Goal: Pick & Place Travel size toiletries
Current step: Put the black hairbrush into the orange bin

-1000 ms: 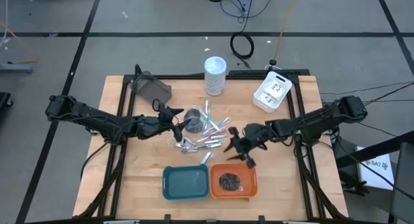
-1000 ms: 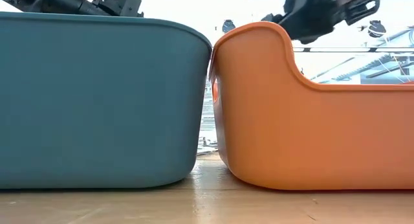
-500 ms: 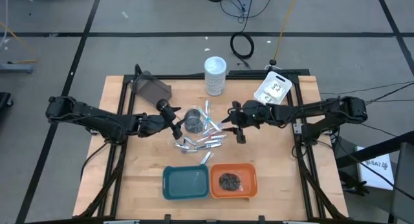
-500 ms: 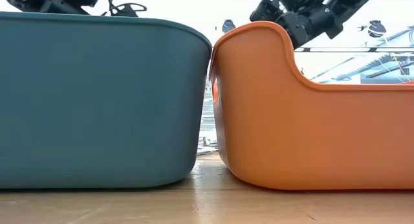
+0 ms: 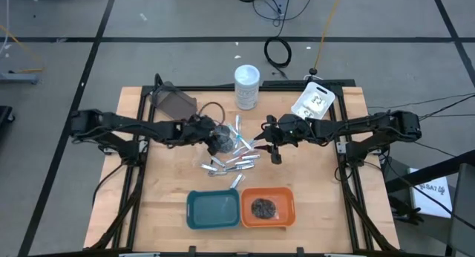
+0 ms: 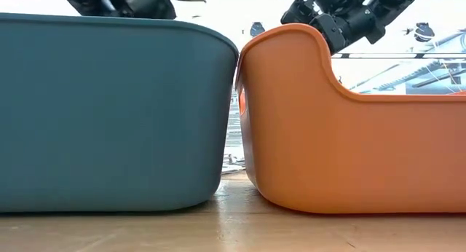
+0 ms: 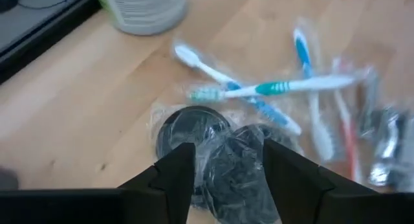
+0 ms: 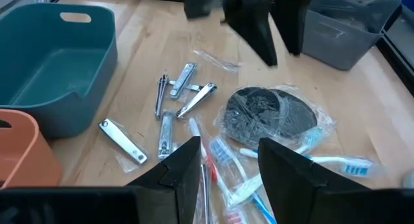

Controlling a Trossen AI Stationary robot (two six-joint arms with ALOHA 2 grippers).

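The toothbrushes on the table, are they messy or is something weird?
The toothbrushes lie crisscrossed in a loose pile mid-table, beside scattered nail clippers and wrapped dark bundles. That's an unsorted heap, not a spill. Nothing looks broken. One dark bundle already sits in the orange tray.

Your wooden bench (image 5: 163, 190) carries a teal tray (image 5: 213, 209) and an orange tray (image 5: 268, 208) side by side at the front edge. A white-lidded jar (image 5: 247, 86) stands at the back, with a white box (image 5: 312, 106) and a grey bin (image 5: 173, 102) to either side. Wrapped toothbrushes (image 7: 259, 89), nail clippers (image 8: 187, 94) and dark round bundles (image 8: 272, 114) lie mid-bench.
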